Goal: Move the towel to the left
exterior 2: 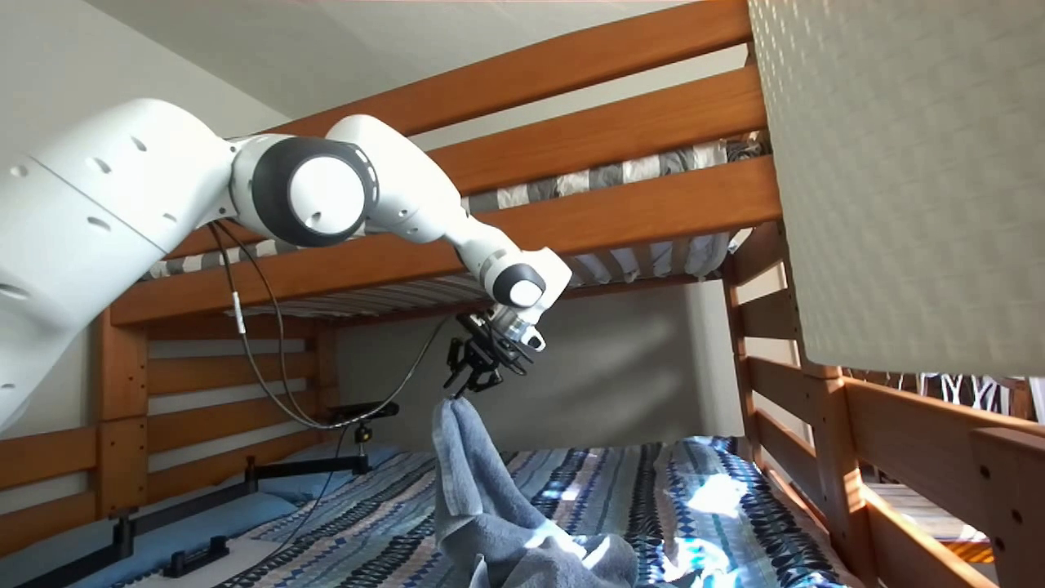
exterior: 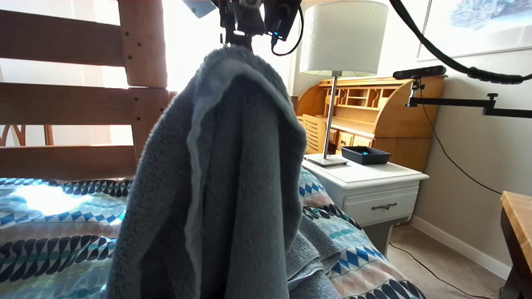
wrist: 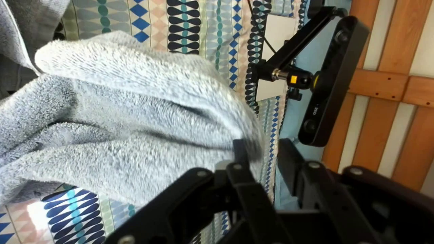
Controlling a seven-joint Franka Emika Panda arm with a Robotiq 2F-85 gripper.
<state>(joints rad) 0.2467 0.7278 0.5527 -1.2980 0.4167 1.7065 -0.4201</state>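
Just under the pincer (wrist: 263, 153) — towel (exterior 2: 498, 523), grip opening.

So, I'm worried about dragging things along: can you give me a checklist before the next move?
1. Towel raised to the pincer: ok; it peaks there in both exterior views.
2. Firm hold: not ok; the pincer is opening.
3. Towel off the bed: not ok; lower folds lie on it in an exterior view.
4. Lamp apart from towel: ok; a gap shows in an exterior view.
5. Landing spot on the left: cannot tell; nothing marks it.
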